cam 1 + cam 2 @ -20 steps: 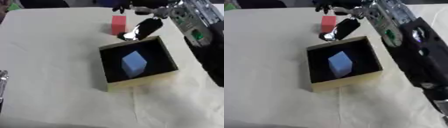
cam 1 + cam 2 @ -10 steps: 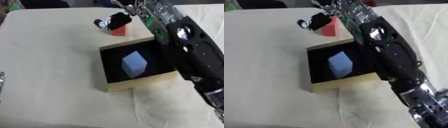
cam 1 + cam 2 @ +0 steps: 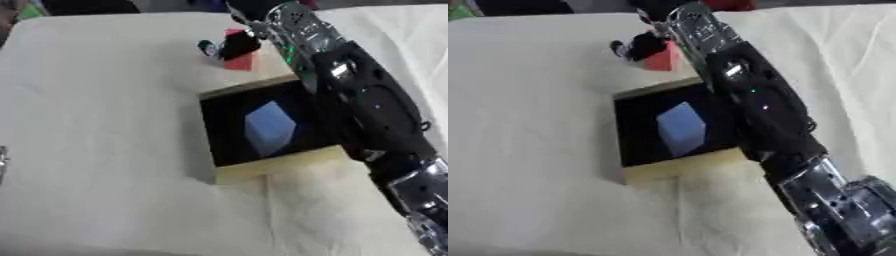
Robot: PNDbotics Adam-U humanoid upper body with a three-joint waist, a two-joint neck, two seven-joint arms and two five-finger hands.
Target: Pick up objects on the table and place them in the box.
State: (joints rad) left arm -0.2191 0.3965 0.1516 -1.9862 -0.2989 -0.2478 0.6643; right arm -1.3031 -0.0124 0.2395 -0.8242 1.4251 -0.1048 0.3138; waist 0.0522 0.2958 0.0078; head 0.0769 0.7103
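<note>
**Red block at the far edge, and our arm is hanging right over the box**

Red is the one left to grab: the red block (image 3: 238, 59) sits on the cream tablecloth (image 3: 96, 115) toward the table's far edge, just beyond the box's far wall. The blue block (image 3: 269, 128) is already inside the box (image 3: 262, 169), lying tilted on the dark floor.

Our right hand (image 3: 229, 46) is at the red block, with dark fingers across our view of it. We honestly can't tell whether they're curled around it, just resting there or not touching it yet, so we won't call it a grasp. The left hand shows only as a sliver of metal at the left edge of the left eye view, too little to read.

What worries us:
- The block is so near the box wall that a sloppy lift could knock it against the rim and tip it out of the fingers.
- The forearm stretches across the box's right side, so pulling back low could drag the box.
- The cloth is wrinkly, so a sliding block might snag.
</note>
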